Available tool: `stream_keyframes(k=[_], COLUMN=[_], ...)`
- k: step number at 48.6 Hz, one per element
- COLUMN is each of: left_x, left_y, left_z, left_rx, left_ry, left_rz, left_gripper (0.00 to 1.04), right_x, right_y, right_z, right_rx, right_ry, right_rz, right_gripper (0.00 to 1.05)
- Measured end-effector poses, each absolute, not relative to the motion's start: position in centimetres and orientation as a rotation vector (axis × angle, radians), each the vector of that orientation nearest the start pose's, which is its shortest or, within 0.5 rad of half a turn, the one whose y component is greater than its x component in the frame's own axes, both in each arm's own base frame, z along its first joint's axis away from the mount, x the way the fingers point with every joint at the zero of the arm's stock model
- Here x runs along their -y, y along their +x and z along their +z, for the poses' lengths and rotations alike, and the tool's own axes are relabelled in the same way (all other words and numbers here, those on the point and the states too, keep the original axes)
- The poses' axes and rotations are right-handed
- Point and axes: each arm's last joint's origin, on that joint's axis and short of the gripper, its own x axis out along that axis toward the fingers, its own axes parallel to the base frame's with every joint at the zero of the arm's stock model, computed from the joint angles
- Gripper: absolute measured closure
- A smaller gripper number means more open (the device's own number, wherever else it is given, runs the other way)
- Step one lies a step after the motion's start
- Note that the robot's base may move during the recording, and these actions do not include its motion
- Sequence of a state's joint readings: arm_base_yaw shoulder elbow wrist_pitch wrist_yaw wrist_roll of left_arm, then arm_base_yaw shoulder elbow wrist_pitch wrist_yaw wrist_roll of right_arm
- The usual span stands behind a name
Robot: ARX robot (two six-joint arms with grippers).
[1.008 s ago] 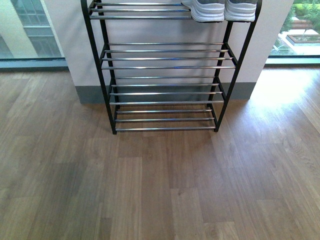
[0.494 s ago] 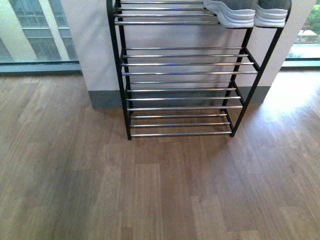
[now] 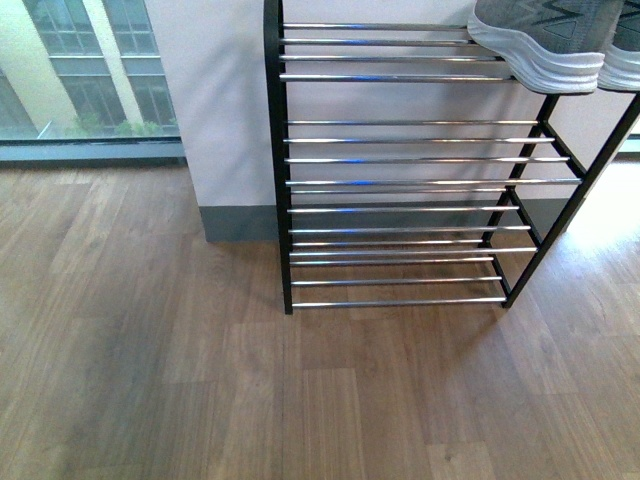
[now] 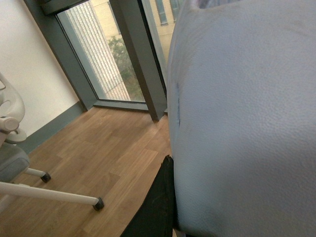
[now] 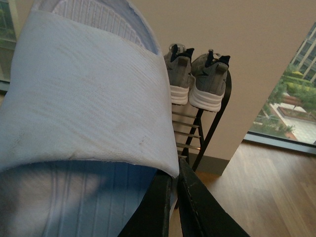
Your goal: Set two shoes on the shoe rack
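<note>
Two grey sneakers (image 5: 197,81) side by side on the top shelf of one shoe rack (image 3: 400,160) (four rod tiers), two pale-blue slippers aloft: one (image 5: 84,98) clamped by the right gripper (image 5: 175,197), one (image 4: 242,118) against the left gripper (image 4: 158,207), grip unclear

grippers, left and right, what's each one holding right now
Left: shut on a pale-blue slipper.
Right: shut on the other pale-blue slipper.

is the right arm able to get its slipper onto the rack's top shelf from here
Probably yes. The right gripper holds a slipper, and the top shelf is bare left of the sneakers, with nothing in front of the rack. The arm itself is out of the front view, so reach is uncertain.
</note>
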State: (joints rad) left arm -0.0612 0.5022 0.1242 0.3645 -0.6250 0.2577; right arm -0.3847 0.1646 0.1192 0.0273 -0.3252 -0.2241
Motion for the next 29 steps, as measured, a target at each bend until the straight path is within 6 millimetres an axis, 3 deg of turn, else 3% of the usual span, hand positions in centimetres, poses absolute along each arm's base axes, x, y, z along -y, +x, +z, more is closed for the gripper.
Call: stream_keyframes(k=[29], left_x=[-0.88], left_y=[13.05], left_z=[19.47], left_rx=[-0.085], left_ry=[0.255], left_rz=[0.556], left_gripper=[1.03], right_x=[2.98], right_y=[9.81], right_z=[19.39], right_rx=[-0.023], right_ry=[-0.218], right_rz=[-0.06], right_gripper=[1.03])
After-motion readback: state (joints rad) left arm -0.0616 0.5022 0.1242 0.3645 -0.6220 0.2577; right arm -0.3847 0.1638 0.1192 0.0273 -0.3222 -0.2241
